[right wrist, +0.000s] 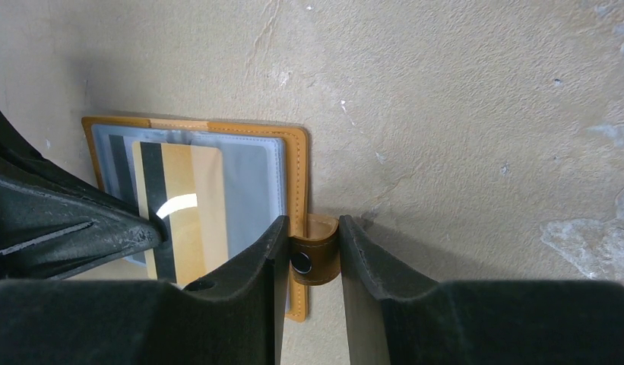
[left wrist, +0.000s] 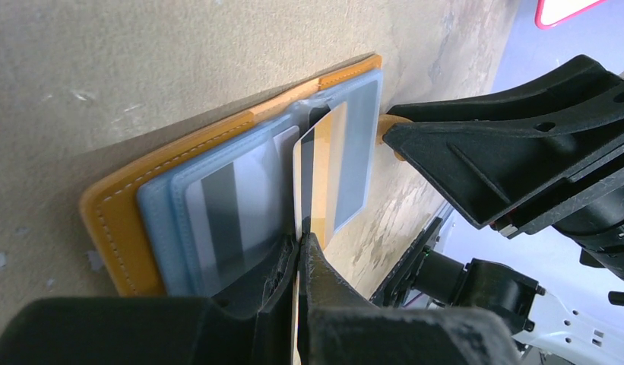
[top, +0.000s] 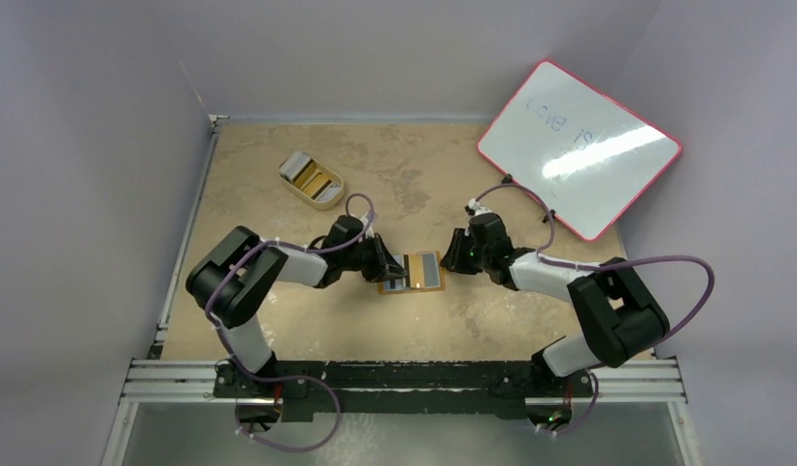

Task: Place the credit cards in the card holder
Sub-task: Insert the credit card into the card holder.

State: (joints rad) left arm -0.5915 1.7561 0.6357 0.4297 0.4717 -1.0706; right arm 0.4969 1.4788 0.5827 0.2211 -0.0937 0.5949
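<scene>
The card holder (top: 415,272) lies open on the table, orange-tan with grey-blue pockets (left wrist: 164,213). A grey striped card (left wrist: 232,205) sits in its left pocket. My left gripper (left wrist: 300,247) is shut on a gold-brown credit card (left wrist: 322,175) with a black stripe, held on edge with its far end at the holder's middle pockets. The same card (right wrist: 191,205) shows over the pockets in the right wrist view. My right gripper (right wrist: 312,228) is part open around the holder's snap tab (right wrist: 316,258) at its right edge (right wrist: 297,167).
A cream oval tray (top: 328,202) at the back left holds more credit cards (top: 312,180), grey and gold-brown. A pink-framed whiteboard (top: 579,146) leans at the back right. The two grippers (top: 386,267) (top: 454,258) face each other closely across the holder.
</scene>
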